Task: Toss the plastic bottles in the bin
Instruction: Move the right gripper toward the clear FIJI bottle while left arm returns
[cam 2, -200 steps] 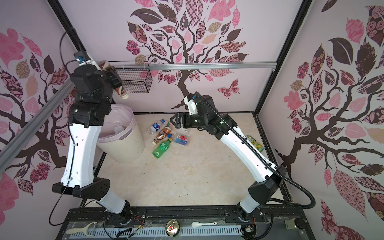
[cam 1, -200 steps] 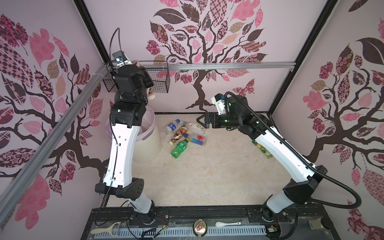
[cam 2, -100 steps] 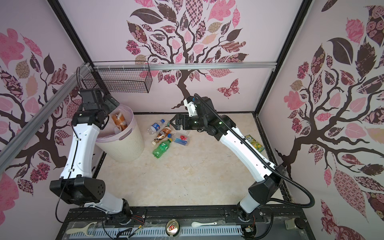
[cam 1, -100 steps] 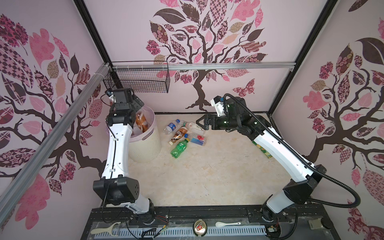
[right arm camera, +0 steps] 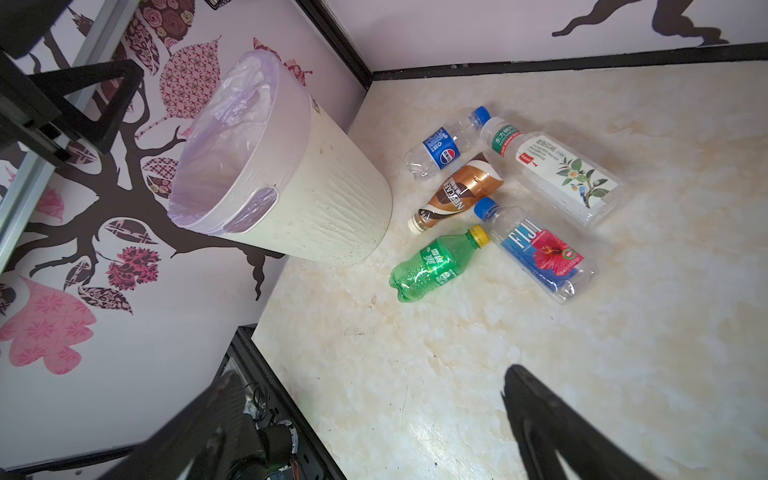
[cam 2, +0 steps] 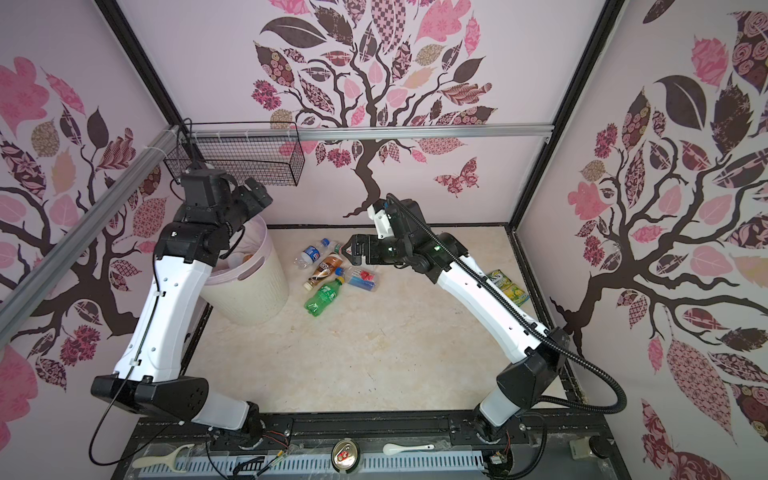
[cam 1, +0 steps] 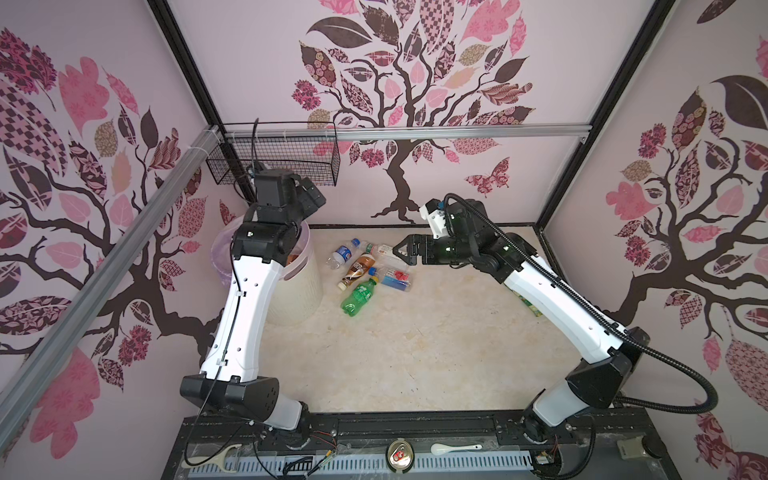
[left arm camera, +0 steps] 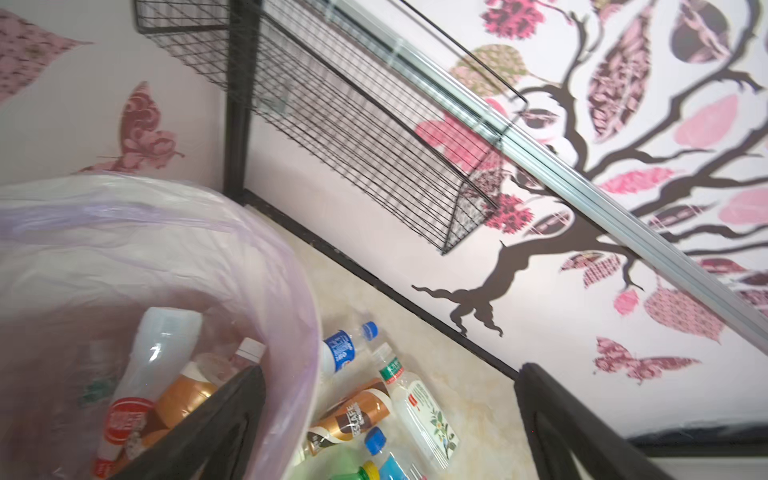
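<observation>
My left tool (cam 1: 311, 195) is now wide and empty over the far-left bin (cam 1: 297, 291), brown bottle (left arm camera: 183, 399) dropped in; my right tool (cam 1: 401, 249) is wide above five bottles (right arm camera: 457, 195) lying on the counter (cam 1: 415, 353) beside it.

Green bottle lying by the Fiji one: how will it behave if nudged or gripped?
The green bottle lies on its side and looks round, so a sideways nudge would probably roll it. No liquid level shows inside, so it is likely light and may skid on the smooth tabletop. Its thin-looking plastic may dent under the jaws.
</observation>
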Controlling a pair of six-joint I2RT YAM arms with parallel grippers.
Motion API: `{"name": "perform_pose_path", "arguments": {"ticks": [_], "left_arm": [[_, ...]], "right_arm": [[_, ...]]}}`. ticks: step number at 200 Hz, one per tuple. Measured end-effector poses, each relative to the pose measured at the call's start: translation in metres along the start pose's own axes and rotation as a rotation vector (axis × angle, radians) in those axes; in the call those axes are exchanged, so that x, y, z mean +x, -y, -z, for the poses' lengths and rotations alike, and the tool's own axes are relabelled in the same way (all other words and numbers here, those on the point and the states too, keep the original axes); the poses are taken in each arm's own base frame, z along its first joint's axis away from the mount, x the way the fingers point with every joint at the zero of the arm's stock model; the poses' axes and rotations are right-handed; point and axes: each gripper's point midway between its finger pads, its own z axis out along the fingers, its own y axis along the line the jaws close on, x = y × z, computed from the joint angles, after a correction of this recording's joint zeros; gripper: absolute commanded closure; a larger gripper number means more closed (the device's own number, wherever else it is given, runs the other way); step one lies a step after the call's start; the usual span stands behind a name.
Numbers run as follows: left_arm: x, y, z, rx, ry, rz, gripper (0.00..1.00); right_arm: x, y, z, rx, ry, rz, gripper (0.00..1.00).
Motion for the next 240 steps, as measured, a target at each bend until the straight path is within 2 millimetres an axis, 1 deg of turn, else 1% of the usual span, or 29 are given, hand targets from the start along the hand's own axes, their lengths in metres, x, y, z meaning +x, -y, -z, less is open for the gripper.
{"name": "perform_pose_path", "arguments": {"ticks": [27, 44, 63, 76, 83, 102, 113, 131, 151, 168, 189, 198, 212, 240], "left_arm": [[0.036, 0.046, 0.007, 0.125, -0.074, -0.023, 0.02], [0.064, 0.068, 0.012, 0.182, -0.128, -0.057, 0.02], [0.099, 0.085, 0.015, 0.229, -0.201, -0.095, 0.02], [0.123, 0.088, 0.014, 0.243, -0.252, -0.109, 0.02], [0.135, 0.085, 0.012, 0.245, -0.278, -0.107, 0.02], [0.167, 0.071, 0.007, 0.224, -0.361, -0.098, 0.02], [0.182, 0.064, 0.006, 0.216, -0.400, -0.091, 0.02], [0.203, 0.057, 0.007, 0.218, -0.463, -0.082, 0.02], [0.226, 0.048, 0.010, 0.226, -0.527, -0.064, 0.02], [0.245, 0.040, 0.014, 0.245, -0.573, -0.036, 0.02], [0.273, 0.029, 0.020, 0.263, -0.646, 0.002, 0.02], [0.281, 0.027, 0.021, 0.273, -0.668, 0.013, 0.02], [0.292, 0.024, 0.023, 0.280, -0.698, 0.029, 0.02], [0.307, 0.013, 0.028, 0.274, -0.733, 0.064, 0.02]], "right_arm": [[0.001, 0.008, -0.001, 0.034, 0.008, 0.006, 0.01], [0.005, 0.021, -0.003, 0.074, 0.004, 0.004, 0.00], [0.019, 0.041, -0.005, 0.120, -0.017, -0.022, 0.00], [0.029, 0.060, -0.006, 0.161, -0.025, -0.048, 0.00], [0.034, 0.070, -0.005, 0.182, -0.027, -0.058, 0.01], [0.051, 0.098, -0.007, 0.253, -0.039, -0.076, 0.01], [0.062, 0.113, -0.011, 0.286, -0.049, -0.080, 0.00], [0.085, 0.139, -0.020, 0.337, -0.085, -0.081, 0.01], [0.104, 0.159, -0.028, 0.372, -0.115, -0.067, 0.01], [0.105, 0.169, -0.038, 0.387, -0.115, -0.041, 0.01], [0.103, 0.180, -0.057, 0.399, -0.108, 0.019, 0.01], [0.104, 0.185, -0.064, 0.403, -0.111, 0.044, 0.00], [0.107, 0.193, -0.077, 0.408, -0.123, 0.082, 0.01], [0.115, 0.205, -0.101, 0.398, -0.166, 0.158, 0.00]]}}
